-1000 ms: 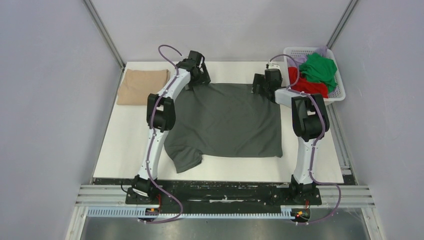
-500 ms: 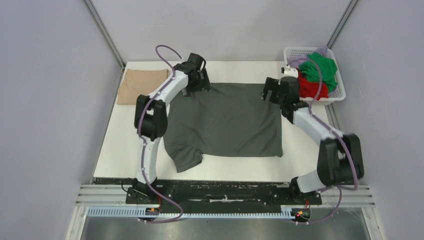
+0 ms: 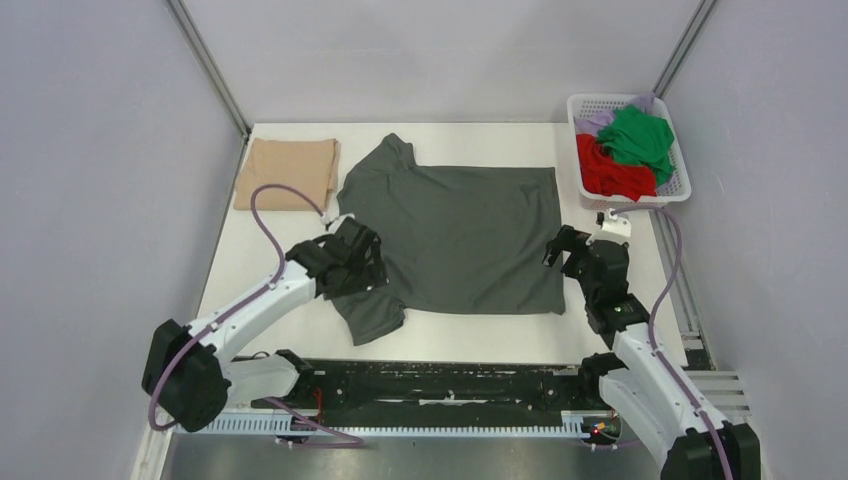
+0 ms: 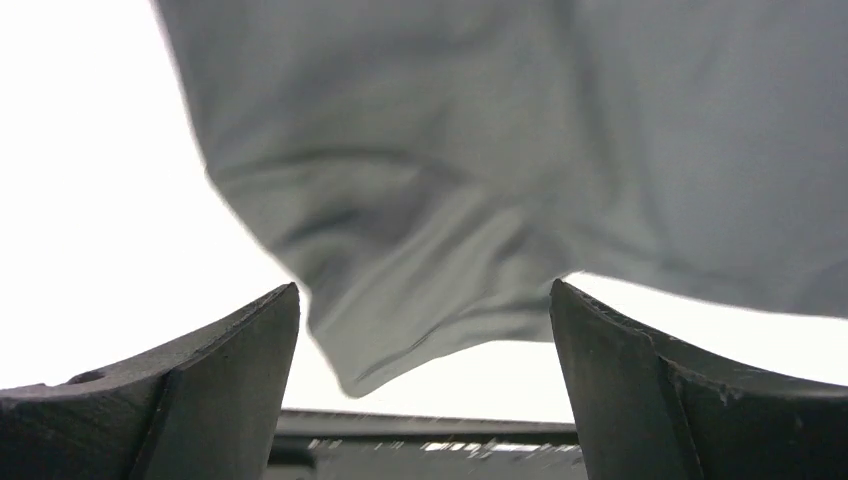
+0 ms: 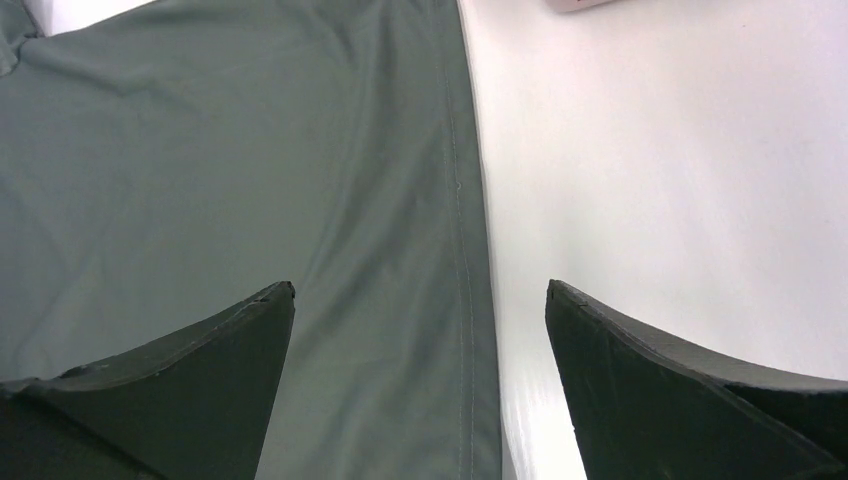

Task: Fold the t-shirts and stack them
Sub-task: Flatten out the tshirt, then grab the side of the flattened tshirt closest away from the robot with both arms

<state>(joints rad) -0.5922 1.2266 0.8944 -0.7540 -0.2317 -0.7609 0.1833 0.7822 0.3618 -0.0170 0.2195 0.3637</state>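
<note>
The grey t-shirt (image 3: 460, 235) lies flat for folding. The left hand (image 4: 425, 330) over its sleeve (image 4: 400, 290) and the right hand (image 5: 420, 330) over its hem (image 5: 462, 250) hover spread.

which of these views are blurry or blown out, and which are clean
Left wrist: the dark grey cloth t-shirt is softly smeared with no crisp weave, and the white table is blown out to flat white. Right wrist: sharper, the shirt's edge stitching reads clearly, table bright but still toned. Top external: evenly lit and sharp, only soft shadows.
</note>
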